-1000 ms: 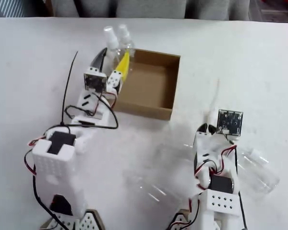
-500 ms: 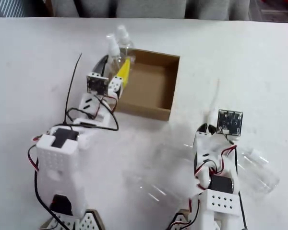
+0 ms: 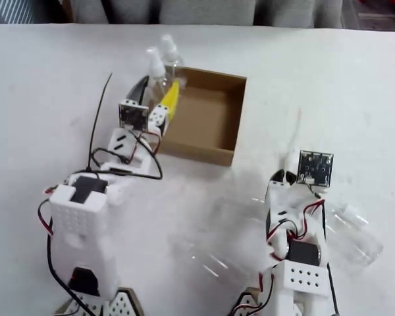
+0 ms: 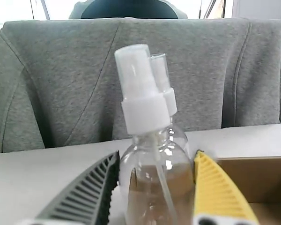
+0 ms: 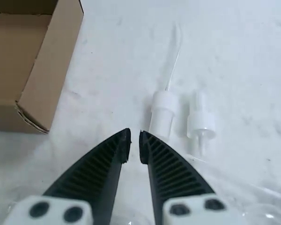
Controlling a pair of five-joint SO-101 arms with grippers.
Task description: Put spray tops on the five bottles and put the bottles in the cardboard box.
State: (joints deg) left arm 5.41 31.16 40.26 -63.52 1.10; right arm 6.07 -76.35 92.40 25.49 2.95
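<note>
Nearest the bases, the right claw (image 5: 133, 140) hangs over the table (image 3: 329, 79) with its jaws pressed almost together, gripping nothing. Two loose spray tops (image 5: 161, 112) lie just beyond its tips. A descent without spreading first would likely shove them aside, and the thin dip tube on one could bend. A lying bottle (image 3: 355, 237) beside that arm is round and may roll if nudged.

Farther out, the left claw (image 4: 157, 159) pinches a capped bottle (image 4: 152, 187) by its slick, curved body, just outside the far left corner of the cardboard box (image 3: 204, 153). I judge the grip could slip or let the bottle swivel, and too low a carry would catch its base on the box wall. A second capped bottle (image 4: 161, 75) stands right behind, close enough to be toppled by the swing.

The pinched bottle is clear plastic, apparently empty and leaning slightly, with a white spray top seated on its neck and a tube running down inside.
</note>
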